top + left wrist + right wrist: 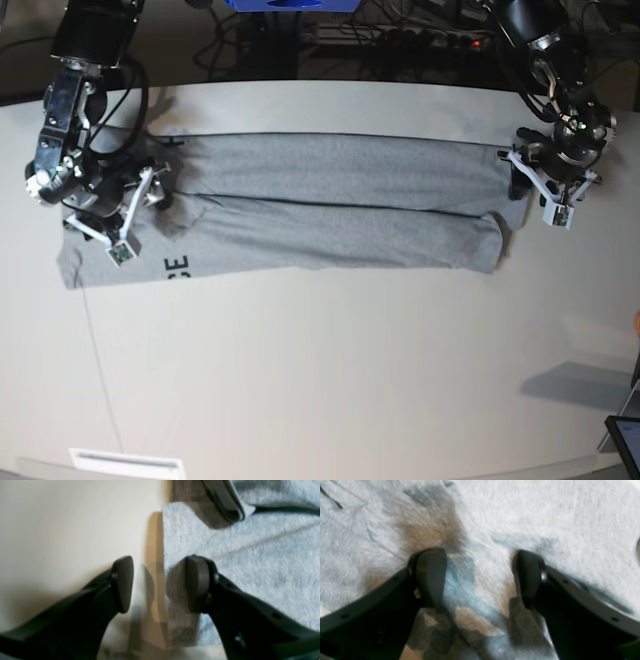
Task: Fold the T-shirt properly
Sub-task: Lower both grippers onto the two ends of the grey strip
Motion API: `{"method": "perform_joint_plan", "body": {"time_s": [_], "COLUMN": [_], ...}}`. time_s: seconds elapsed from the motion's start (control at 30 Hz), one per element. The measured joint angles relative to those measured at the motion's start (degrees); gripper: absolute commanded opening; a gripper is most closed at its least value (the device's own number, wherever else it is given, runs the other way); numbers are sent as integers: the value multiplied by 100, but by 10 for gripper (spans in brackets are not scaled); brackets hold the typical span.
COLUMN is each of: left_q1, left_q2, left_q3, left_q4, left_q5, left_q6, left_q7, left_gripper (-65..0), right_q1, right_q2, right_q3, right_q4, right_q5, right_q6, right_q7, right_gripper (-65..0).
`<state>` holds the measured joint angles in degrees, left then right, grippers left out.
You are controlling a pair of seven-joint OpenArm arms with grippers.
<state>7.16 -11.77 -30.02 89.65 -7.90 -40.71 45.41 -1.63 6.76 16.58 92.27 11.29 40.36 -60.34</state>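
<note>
I am viewing the T-shirt (330, 215) lying across the far half of the white worktop (330, 380) as a long horizontal band, with both long sides folded inward so that they are meeting along a lengthwise seam near the middle. Black lettering (177, 267) is showing on the near edge toward the base view's left end.

I am holding the left tool (160, 585) at the band's end on the base view's right. Its jaws are standing partly open, gripping nothing. In the left wrist view, one pad (123, 583) is sitting over bare worktop and the other over grey fabric, so the tool is straddling the cloth edge. A dark folded hem (225, 502) is lying just beyond.

I am holding the right tool (480, 577) over the opposite end, on the base view's left. Its jaws are standing wide, with nothing between them. In the right wrist view both pads are hovering above rumpled grey cloth; whether they are touching it I cannot tell.
</note>
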Motion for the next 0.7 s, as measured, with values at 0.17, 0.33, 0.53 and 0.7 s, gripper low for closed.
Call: {"method": "perform_joint_plan", "body": {"time_s": [0.17, 0.33, 0.53, 0.7], "left_q1": [-155, -369, -358, -289], "left_q2": [-15, -15, -2, 2], "left_q3": [-11, -22, -20, -26], "left_q4": [-120, -350, -125, 345], "left_q5": [22, 17, 68, 85], "left_q6": [11, 15, 17, 28], "left_q7": [22, -2, 96, 107], "left_gripper": [-324, -324, -324, -324], "right_q1": [225, 415, 411, 306], "right_q2": [4, 68, 76, 118], "right_q3": [-2, -48, -48, -33], "right_q4": [-315, -472, -232, 584], "right_q5": [35, 44, 13, -245], "right_q6": [17, 17, 2, -37], "right_q7": [79, 76, -201, -741], "right_gripper": [-223, -223, -223, -222]}}
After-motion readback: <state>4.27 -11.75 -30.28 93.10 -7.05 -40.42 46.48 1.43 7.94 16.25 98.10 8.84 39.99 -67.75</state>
